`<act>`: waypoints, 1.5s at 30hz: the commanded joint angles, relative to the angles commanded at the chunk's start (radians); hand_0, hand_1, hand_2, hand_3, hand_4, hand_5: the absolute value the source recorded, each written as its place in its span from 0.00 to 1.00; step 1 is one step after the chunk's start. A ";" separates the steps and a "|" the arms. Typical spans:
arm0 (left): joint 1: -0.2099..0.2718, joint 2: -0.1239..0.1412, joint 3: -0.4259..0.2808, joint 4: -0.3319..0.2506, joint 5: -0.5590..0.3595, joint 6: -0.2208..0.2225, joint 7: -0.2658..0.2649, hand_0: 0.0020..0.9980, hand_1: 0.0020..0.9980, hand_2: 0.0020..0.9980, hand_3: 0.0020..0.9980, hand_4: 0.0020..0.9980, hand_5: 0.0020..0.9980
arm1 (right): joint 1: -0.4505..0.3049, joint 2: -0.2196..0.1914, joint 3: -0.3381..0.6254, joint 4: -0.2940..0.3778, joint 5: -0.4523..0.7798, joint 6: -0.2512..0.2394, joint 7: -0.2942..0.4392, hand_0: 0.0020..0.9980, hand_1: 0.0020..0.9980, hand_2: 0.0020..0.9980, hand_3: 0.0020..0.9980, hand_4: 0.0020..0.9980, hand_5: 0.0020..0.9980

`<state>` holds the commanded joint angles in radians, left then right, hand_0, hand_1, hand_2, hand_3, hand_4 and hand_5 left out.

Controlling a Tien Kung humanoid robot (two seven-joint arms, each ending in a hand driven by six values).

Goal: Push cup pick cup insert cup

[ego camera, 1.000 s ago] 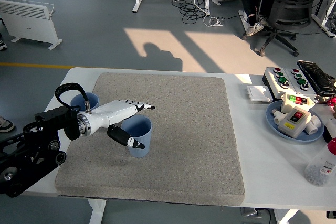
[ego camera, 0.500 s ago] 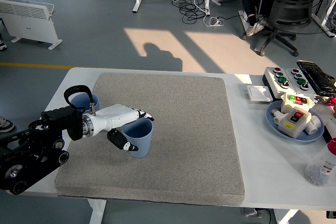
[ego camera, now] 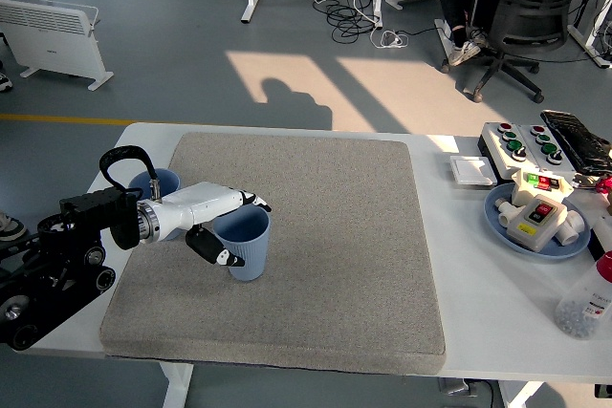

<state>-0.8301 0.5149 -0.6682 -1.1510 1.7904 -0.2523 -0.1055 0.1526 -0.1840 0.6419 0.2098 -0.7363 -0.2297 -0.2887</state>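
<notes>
A blue cup (ego camera: 245, 244) stands upright on the grey mat (ego camera: 335, 236), left of its middle. My left hand (ego camera: 229, 226) is wrapped around this cup, fingers over the far rim and thumb on the near side. A second blue cup (ego camera: 158, 182) stands upright at the mat's left edge, partly hidden behind my left forearm. The right arm does not show.
At the right of the white table (ego camera: 478, 284) are a blue bowl (ego camera: 535, 236) holding a switch box and fittings, a white button box (ego camera: 521, 140), a small white plate (ego camera: 471, 170) and a clear bottle (ego camera: 583, 308). An office chair stands on the floor beyond.
My left hand has closed on the cup and drawn it a little to the left and toward the second cup; the forearm has swung back with it.
</notes>
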 joint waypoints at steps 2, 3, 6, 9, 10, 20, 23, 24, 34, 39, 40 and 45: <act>0.007 0.013 -0.036 -0.017 -0.002 -0.015 0.005 0.41 0.51 0.52 0.43 0.65 0.01 | 0.000 0.001 0.000 0.000 0.001 -0.001 0.000 0.71 0.64 0.65 0.59 0.12 0.41; 0.012 0.026 -0.059 -0.032 0.000 -0.025 0.009 0.41 0.51 0.52 0.43 0.65 0.01 | -0.001 0.000 -0.001 0.000 0.004 -0.001 0.001 0.71 0.64 0.65 0.59 0.12 0.41; 0.017 0.054 -0.111 -0.064 -0.001 -0.045 0.017 0.41 0.51 0.52 0.43 0.65 0.01 | -0.003 0.000 -0.003 0.000 0.011 -0.003 0.002 0.71 0.64 0.65 0.59 0.12 0.41; 0.008 0.103 -0.190 -0.117 -0.026 -0.078 0.024 0.42 0.51 0.52 0.43 0.65 0.01 | -0.006 0.000 0.001 0.000 0.003 -0.002 0.001 0.71 0.64 0.65 0.59 0.12 0.41; 0.002 0.116 -0.207 -0.128 -0.037 -0.085 0.022 0.42 0.51 0.52 0.43 0.65 0.01 | -0.007 0.000 0.002 0.001 0.001 -0.002 0.000 0.71 0.64 0.65 0.59 0.12 0.41; -0.077 0.222 -0.270 -0.080 -0.061 -0.115 0.007 0.42 0.50 0.52 0.43 0.66 0.02 | -0.013 0.000 0.008 0.002 -0.007 -0.002 -0.006 0.71 0.64 0.65 0.59 0.12 0.41; -0.087 0.230 -0.253 -0.048 -0.059 -0.118 0.005 0.42 0.50 0.52 0.43 0.66 0.02 | -0.015 0.000 0.008 0.003 -0.004 -0.003 -0.006 0.71 0.64 0.65 0.59 0.12 0.41; -0.090 0.231 -0.246 -0.036 -0.059 -0.118 0.003 0.42 0.50 0.52 0.43 0.66 0.02 | -0.016 0.000 0.008 0.003 -0.004 -0.003 -0.006 0.71 0.64 0.65 0.59 0.12 0.41; -0.116 0.197 -0.161 0.086 -0.035 -0.082 -0.009 0.43 0.51 0.52 0.44 0.65 0.02 | -0.011 0.000 0.006 0.003 -0.003 -0.002 -0.005 0.71 0.64 0.65 0.59 0.12 0.41; -0.121 0.190 -0.146 0.121 -0.019 -0.067 -0.014 0.43 0.51 0.53 0.43 0.66 0.01 | -0.005 0.000 0.000 0.002 0.005 -0.002 -0.003 0.71 0.64 0.65 0.59 0.12 0.41; -0.120 0.191 -0.145 0.122 -0.018 -0.068 -0.013 0.43 0.51 0.53 0.43 0.66 0.01 | -0.005 0.000 -0.001 0.002 0.008 -0.002 -0.002 0.71 0.64 0.65 0.59 0.12 0.41; -0.121 0.189 -0.127 0.139 -0.012 -0.066 -0.013 0.43 0.51 0.53 0.44 0.66 0.01 | -0.002 0.000 0.000 0.002 0.005 -0.001 -0.003 0.71 0.64 0.65 0.59 0.12 0.41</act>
<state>-0.9512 0.7038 -0.7954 -1.0124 1.7784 -0.3179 -0.1181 0.1502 -0.1845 0.6422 0.2116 -0.7310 -0.2309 -0.2915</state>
